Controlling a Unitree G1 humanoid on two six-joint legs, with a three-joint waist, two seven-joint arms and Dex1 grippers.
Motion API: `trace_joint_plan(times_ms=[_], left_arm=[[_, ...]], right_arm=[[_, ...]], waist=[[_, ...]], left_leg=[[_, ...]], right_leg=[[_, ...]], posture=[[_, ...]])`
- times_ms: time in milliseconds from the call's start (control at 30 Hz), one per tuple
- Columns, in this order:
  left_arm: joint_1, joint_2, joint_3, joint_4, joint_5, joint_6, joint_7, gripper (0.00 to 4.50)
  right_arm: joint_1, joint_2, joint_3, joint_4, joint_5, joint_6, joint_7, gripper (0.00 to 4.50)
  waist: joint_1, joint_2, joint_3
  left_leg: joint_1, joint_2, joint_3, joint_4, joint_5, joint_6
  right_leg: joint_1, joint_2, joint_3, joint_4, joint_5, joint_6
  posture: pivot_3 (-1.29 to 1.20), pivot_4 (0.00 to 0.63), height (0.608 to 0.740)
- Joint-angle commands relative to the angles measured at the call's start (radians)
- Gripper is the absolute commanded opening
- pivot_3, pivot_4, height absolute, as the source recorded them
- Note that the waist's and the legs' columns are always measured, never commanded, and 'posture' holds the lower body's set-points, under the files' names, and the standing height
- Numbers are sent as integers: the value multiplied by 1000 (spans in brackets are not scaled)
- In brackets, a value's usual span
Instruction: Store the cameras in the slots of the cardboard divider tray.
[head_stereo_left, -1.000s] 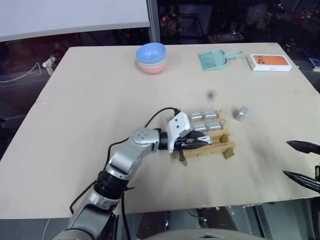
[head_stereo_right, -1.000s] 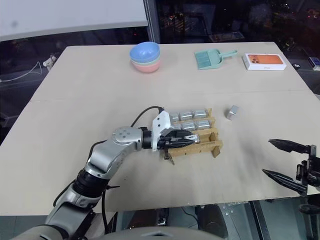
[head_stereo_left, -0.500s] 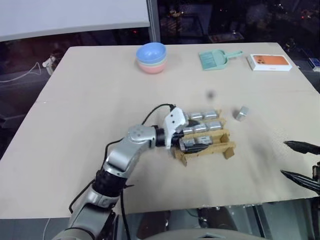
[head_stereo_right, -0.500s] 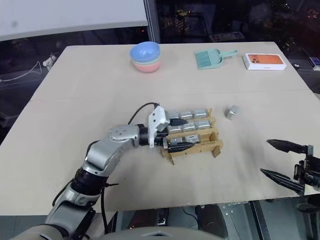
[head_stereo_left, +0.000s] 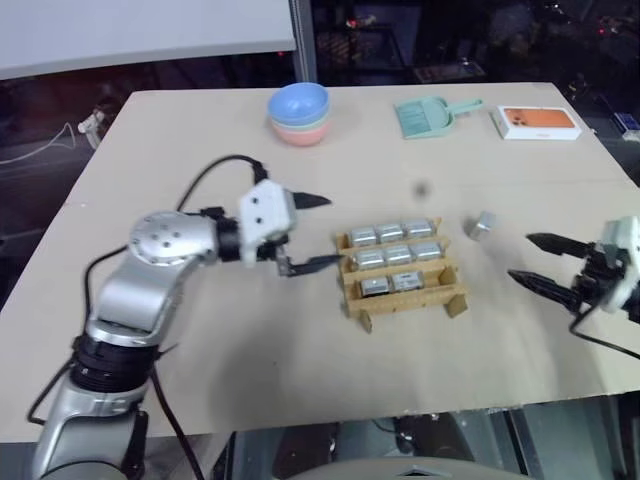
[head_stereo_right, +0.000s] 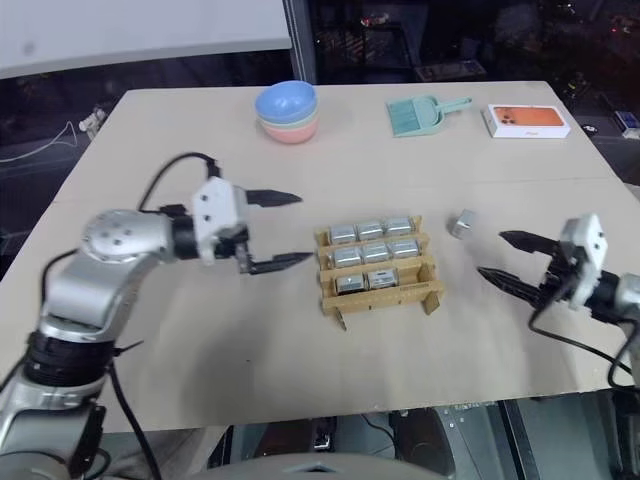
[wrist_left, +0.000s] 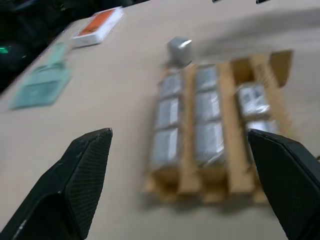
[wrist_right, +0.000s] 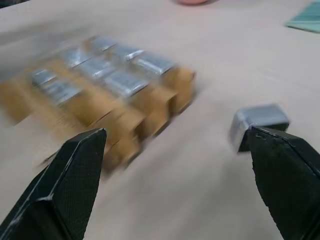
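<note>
Cameras (head_stereo_right: 369, 255) are seated in eight slots of the cardboard divider tray (head_stereo_right: 432, 293) mid-worktop (head_stereo_right: 180, 380), one loose camera (head_stereo_right: 462, 224) lies just beyond its far right corner, toward which the wide-open, empty right hand (head_stereo_right: 500, 257) is pointed, while the left hand (head_stereo_right: 278, 230) is held clear, spread and empty.

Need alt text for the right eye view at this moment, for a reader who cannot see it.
On a tan table, a cardboard divider tray holds eight silver cameras, with one slot in its nearest row empty. A ninth camera lies loose to its right. The open left gripper hovers left of the tray, the open right gripper right of it.
</note>
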Motion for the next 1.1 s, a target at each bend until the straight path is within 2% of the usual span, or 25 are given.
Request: trace_joint_plan(times_ms=[33,133,200,367,633,900,967,1000,1100], left_arm=[[34,87,132,-121,-167,96,-72,4467],[50,143,207,-149,-243,156,-81,4467],[80,176,245,-142,-248,164,-93,4467],[131,197,249,-126,-226,129,-103,4467],[105,181,208,-96,-218,100,-97,4467],[85,187,195,-70,-221,83,-107,4467],[80,184,195,-69,-227,85,-105,4500],[80,183,196,-69,-228,86,-105,4500],[77,184,197,-63,-228,85,-106,4500]], right_arm=[[-48,114,18,-42,-54,34,-242,4500],[-64,197,43,-66,-133,19,-394,4500],[-70,265,59,-106,-208,43,-565,4500],[-84,377,75,-122,-299,19,-761,4500],[-131,471,82,-98,-328,11,-869,4500],[-124,491,97,-112,-304,89,-861,4500],[-125,502,92,-109,-306,74,-872,3901],[-126,499,96,-107,-313,61,-871,3756],[-131,498,92,-105,-316,51,-874,2271]], waist=[[0,-2,1],[8,-1,2],[6,-1,2],[3,-1,2],[-15,-1,2],[-19,-1,2],[-19,-1,2],[-19,-1,2],[-19,-1,2]], left_leg=[[-2,0,0,0,0,0],[-13,0,0,1,0,-1],[-13,0,0,1,0,-1],[-13,-1,2,1,1,-1],[-12,0,2,1,2,-2],[-12,0,2,0,1,-2],[-12,0,2,1,1,-2],[-12,0,2,1,1,-2],[-12,0,2,1,1,-2]], right_leg=[[-2,0,0,0,0,0],[-12,-1,0,2,4,0],[-12,-1,0,2,4,0],[-12,-1,-1,1,3,-2],[-12,0,-1,2,3,-3],[-12,0,-1,2,4,0],[-12,0,-1,2,4,0],[-12,0,-1,2,4,0],[-12,0,-1,2,4,0]], posture=[[0,150,740],[0,150,740],[0,150,740],[0,150,740],[0,150,740],[0,150,740],[0,150,740],[0,150,740],[0,150,740]])
